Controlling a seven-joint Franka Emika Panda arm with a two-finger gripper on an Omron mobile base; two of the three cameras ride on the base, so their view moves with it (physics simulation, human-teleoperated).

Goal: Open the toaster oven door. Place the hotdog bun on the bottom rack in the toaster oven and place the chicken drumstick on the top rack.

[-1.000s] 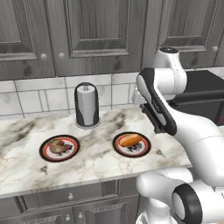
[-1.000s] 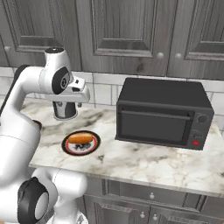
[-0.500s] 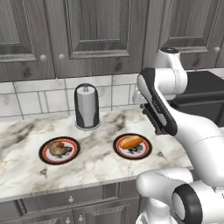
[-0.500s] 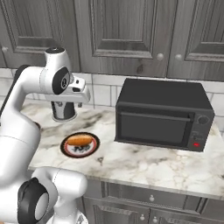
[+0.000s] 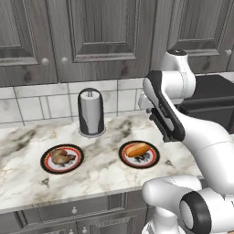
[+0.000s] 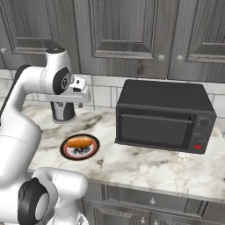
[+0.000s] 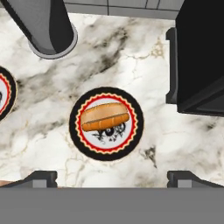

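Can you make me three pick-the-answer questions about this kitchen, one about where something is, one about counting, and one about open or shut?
1. Where is the hotdog bun?
A. on a plate
B. inside the toaster oven
C. on the floor

2. How many plates are on the counter?
A. one
B. two
C. four

3. The toaster oven door is
A. wide open
B. taken off
C. shut

Answers:
1 A, the bun lies on the plate.
2 B, the bun's plate and the chicken drumstick plate.
3 C, the door sits flat against the toaster oven.
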